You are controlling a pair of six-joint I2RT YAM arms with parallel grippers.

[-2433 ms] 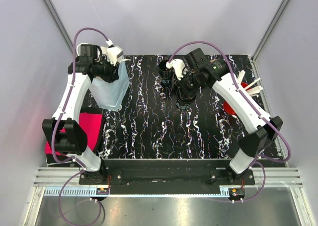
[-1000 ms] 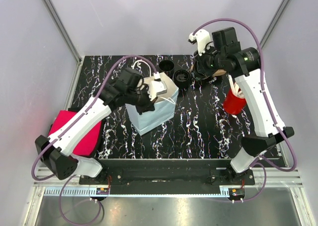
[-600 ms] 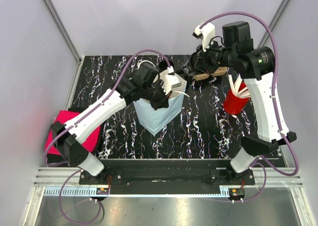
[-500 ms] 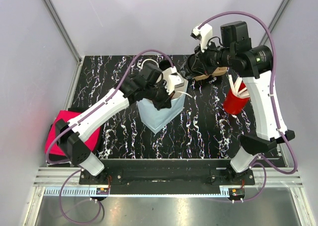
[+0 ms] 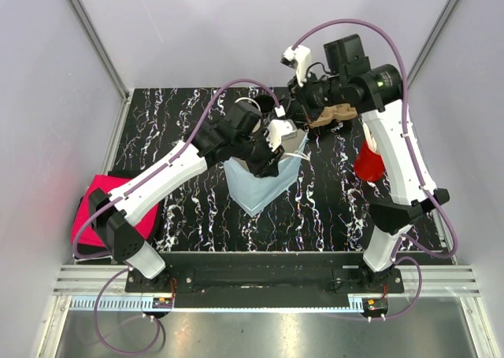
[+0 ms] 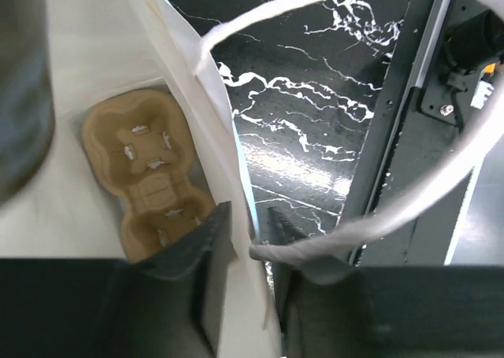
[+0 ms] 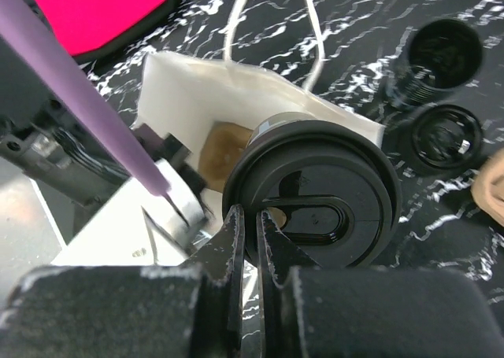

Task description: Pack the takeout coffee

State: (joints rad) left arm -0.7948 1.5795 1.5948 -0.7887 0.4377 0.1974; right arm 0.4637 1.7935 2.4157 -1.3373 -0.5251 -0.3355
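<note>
A white paper bag [image 5: 260, 186] stands open mid-table. A brown cup carrier [image 6: 153, 177] lies flat on its bottom. My left gripper [image 5: 276, 149] sits at the bag's rim, open, one finger inside and one outside the bag's wall [image 6: 228, 161], with a handle loop draped over the outer finger. My right gripper [image 7: 250, 216] is shut on the lid rim of a coffee cup [image 7: 315, 204] with a black lid, hanging over the bag's mouth [image 7: 189, 98]. In the left wrist view the cup's dark side [image 6: 20, 83] shows inside the bag's top.
One open black cup and a black lid are behind the bag. A second brown carrier [image 5: 331, 116] lies near them. A red cup [image 5: 368, 165] with sticks stands at the right, and a pink cloth [image 5: 94, 216] at the left edge.
The left arm brought the bag from the far left to mid-table, stood it up, and its jaws have loosened on the wall. The right arm moved left with the cup, over the bag.
</note>
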